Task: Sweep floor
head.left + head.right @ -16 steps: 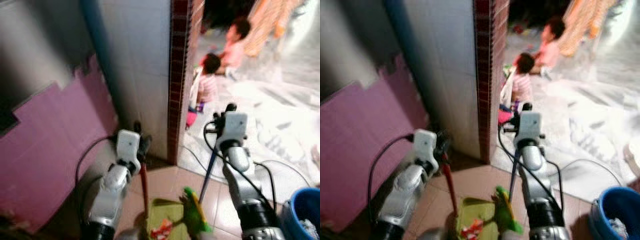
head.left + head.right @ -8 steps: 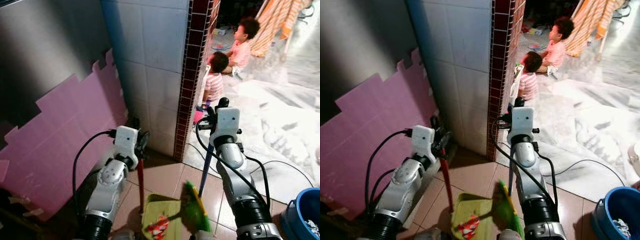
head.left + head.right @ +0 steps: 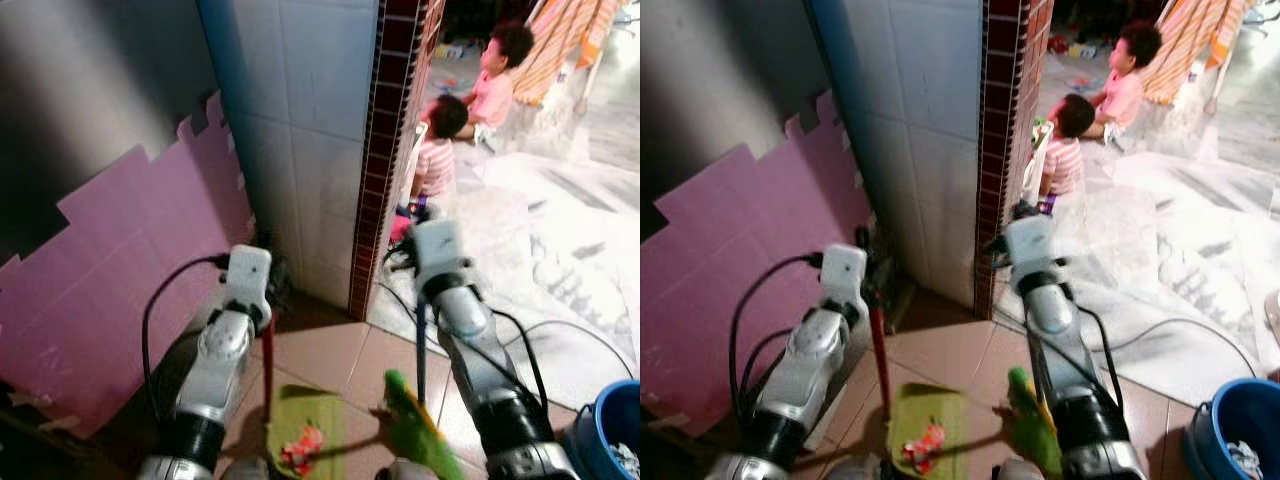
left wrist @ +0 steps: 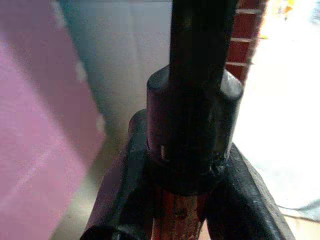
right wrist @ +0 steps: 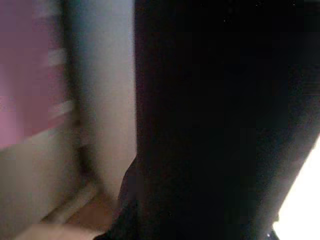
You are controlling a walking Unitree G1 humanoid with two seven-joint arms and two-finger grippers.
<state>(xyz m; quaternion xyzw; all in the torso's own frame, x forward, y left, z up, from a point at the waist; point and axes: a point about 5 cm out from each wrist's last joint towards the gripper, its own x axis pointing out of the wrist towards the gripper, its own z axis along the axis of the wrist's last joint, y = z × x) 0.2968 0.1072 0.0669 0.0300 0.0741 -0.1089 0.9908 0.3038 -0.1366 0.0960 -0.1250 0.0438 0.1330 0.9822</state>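
Two tools in my grip: left gripper (image 4: 175,200) closed on the red dustpan handle (image 3: 268,385) — green dustpan (image 3: 305,440) with litter below it; right gripper (image 3: 425,265) around the blue broom handle (image 3: 421,350), finger state unclear — green broom head (image 3: 420,435) below, beside the dustpan.

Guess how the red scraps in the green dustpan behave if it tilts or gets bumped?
Likely light and loose: the red scraps look like crumpled wrappers lying unpinned on the green dustpan. The pan looks shallow, so a tilt would probably spill them. Blur hides finer detail.
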